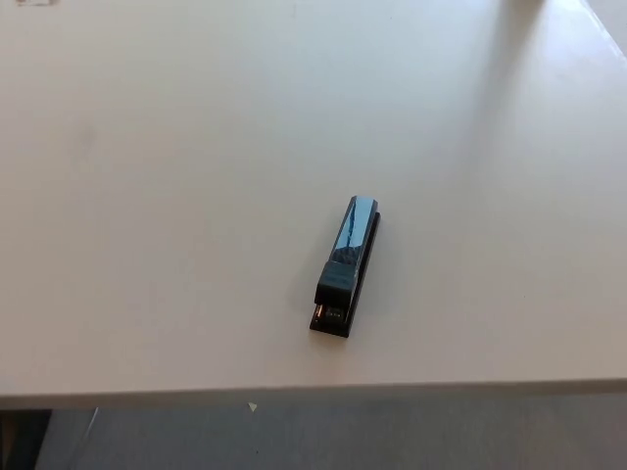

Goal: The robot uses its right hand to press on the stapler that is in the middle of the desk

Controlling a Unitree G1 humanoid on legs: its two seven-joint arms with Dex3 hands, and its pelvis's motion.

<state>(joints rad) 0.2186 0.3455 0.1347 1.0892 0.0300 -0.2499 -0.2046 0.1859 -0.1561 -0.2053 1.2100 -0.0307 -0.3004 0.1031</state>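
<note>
Nearest you is the front edge of the desk (118,397), with a strip of grey floor (392,436) below it and a tiny white scrap (252,405) lying just off the edge. A little further in lies the stapler (347,266), alone on the pale top, slightly right of the middle of the view and angled so its black nose points back toward you and its glossy blue-black hinged rear end points away and a touch to the right. Judge it as a stiff, fairly dense little object with a slick top; it should stay put under a straight downward push but may skate or pivot on the smooth desk if you press off-centre. You need no grasp: aim for the top of the arm toward its near end, away from the hinge, where the lever gives most easily. Beyond it the desk runs on bare to the far corner. Neither hand shows, so you cannot tell their finger state or pose; expect the right to enter from the picture's right.
</note>
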